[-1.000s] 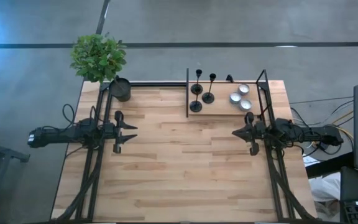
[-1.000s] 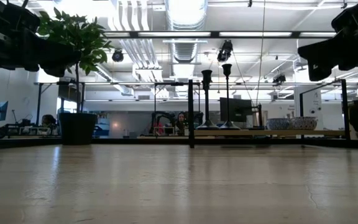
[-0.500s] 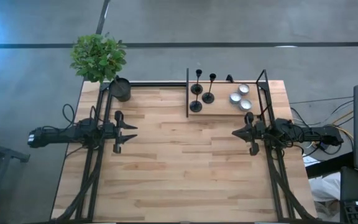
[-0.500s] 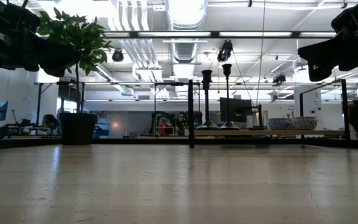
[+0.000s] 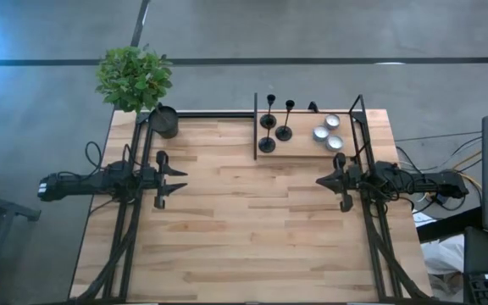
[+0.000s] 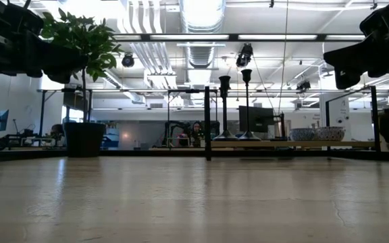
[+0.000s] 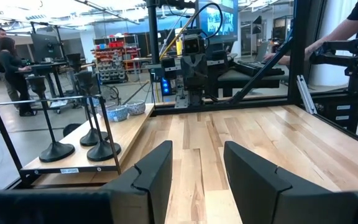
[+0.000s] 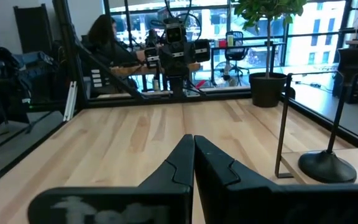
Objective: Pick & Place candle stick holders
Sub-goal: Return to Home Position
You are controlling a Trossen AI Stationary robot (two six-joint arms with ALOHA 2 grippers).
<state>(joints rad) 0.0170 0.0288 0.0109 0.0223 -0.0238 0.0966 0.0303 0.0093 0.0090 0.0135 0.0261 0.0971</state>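
Three black candle stick holders (image 5: 267, 123) (image 5: 284, 132) (image 5: 266, 145) stand upright on their round bases on a raised wooden shelf (image 5: 299, 146) at the table's far edge. They also show in the left wrist view (image 7: 55, 151) (image 7: 104, 150). My left gripper (image 5: 180, 182) hovers open and empty over the table's left side. My right gripper (image 5: 319, 180) hovers shut and empty over the right side, just near of the shelf. In the right wrist view (image 8: 193, 148) its fingertips meet, and one holder's base (image 8: 325, 165) shows beside them.
Three small patterned bowls (image 5: 327, 132) sit on the shelf's right part, inside a thin black frame (image 5: 255, 127). A dark pot (image 5: 164, 122) with a green plant (image 5: 134, 78) stands at the far left corner. Bare wood (image 5: 244, 220) lies between the arms.
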